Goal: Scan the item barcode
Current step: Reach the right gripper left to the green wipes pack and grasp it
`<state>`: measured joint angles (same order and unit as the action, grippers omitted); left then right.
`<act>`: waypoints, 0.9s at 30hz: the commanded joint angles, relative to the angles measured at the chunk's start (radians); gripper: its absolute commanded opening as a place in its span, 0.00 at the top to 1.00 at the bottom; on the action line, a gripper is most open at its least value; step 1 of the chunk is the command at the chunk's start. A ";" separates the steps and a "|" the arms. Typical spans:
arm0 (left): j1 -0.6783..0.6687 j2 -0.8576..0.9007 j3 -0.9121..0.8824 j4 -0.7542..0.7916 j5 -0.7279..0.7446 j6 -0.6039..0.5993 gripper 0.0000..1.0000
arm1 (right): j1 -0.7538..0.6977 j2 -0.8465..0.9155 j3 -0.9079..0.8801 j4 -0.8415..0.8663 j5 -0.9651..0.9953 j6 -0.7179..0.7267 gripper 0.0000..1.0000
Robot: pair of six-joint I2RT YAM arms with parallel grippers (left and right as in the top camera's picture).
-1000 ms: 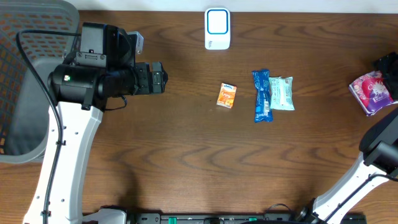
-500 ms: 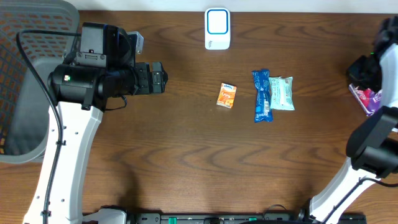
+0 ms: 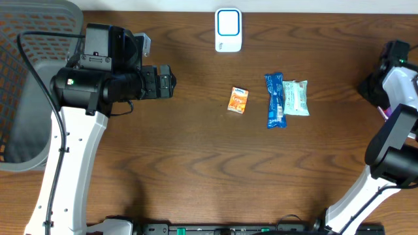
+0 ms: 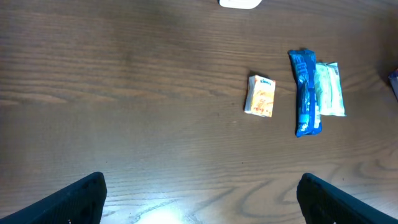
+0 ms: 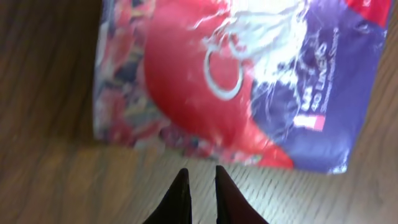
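A white scanner with a blue screen (image 3: 228,30) stands at the table's far edge. Mid-table lie a small orange packet (image 3: 238,100), a blue packet (image 3: 274,100) and a pale green packet (image 3: 296,98) side by side. My left gripper (image 3: 168,83) hovers wide open left of them, nothing between its fingers (image 4: 84,196). At the far right, my right gripper (image 5: 200,175) is low over the wood, jaws shut and empty, tips just short of a purple and red packet (image 5: 249,81). In the overhead view the right arm (image 3: 392,85) covers most of that packet.
A grey mesh basket (image 3: 26,65) fills the left edge behind the left arm. The right arm's lower links (image 3: 392,150) cross the table's right side.
The right arm swung in from the right edge over the purple and red packet, and its jaws went from open to shut. The left arm stayed still.
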<state>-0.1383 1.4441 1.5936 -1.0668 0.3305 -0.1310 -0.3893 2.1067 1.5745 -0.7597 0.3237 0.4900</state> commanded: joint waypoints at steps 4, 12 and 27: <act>0.002 0.002 -0.002 -0.002 -0.010 -0.002 0.02 | -0.038 -0.010 -0.019 0.107 -0.023 -0.042 0.87; 0.003 0.002 -0.002 -0.002 -0.010 -0.002 0.02 | -0.047 -0.048 0.073 0.032 -0.046 -0.103 0.72; 0.003 0.002 -0.002 -0.002 -0.010 -0.002 0.02 | 0.137 -0.348 0.122 -0.530 -0.740 -0.132 0.01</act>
<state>-0.1383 1.4441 1.5936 -1.0668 0.3305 -0.1310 -0.3454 1.7412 1.7340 -1.2793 -0.3603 0.3622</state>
